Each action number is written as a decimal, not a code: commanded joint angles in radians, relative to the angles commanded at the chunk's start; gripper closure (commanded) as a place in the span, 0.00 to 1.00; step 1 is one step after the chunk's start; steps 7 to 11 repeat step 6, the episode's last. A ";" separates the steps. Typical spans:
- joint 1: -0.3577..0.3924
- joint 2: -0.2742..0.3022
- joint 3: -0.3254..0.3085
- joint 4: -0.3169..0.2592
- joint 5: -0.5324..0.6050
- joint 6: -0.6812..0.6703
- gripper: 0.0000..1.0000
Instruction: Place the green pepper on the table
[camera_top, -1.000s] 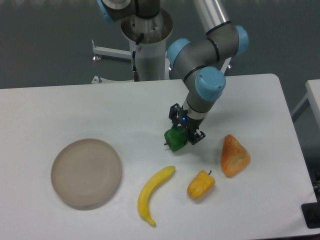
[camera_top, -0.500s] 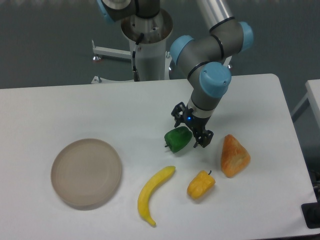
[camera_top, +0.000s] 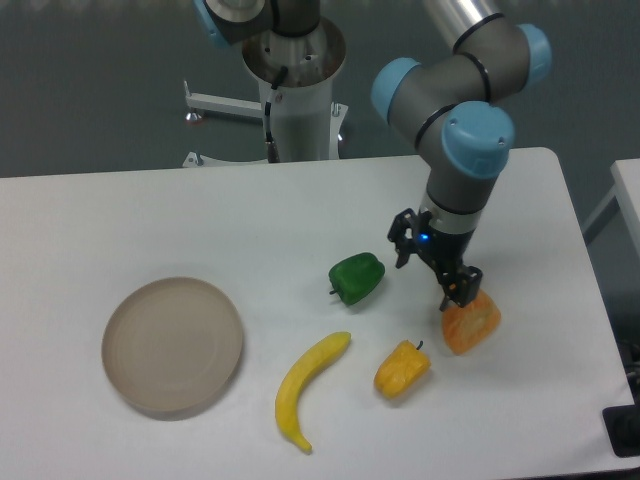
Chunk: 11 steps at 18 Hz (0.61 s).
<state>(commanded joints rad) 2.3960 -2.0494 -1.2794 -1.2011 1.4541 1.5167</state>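
Although only the fixed camera's view was given, the green pepper (camera_top: 357, 277) was seen resting free on the table (camera_top: 150, 215), stem end toward the left, well to the left of the gripper (camera_top: 435, 266), whose jaws were spread apart and held nothing. Any coming move would therefore be made away from the pepper, apparently set down already. One plate (camera_top: 173, 346), one banana (camera_top: 305, 386), one yellow pepper (camera_top: 402, 368) and one orange piece (camera_top: 472, 322) were counted.
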 joint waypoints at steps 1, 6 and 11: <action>0.000 -0.011 0.018 0.002 0.021 0.009 0.00; -0.003 -0.021 0.031 0.003 0.026 0.008 0.00; -0.003 -0.021 0.031 0.003 0.026 0.008 0.00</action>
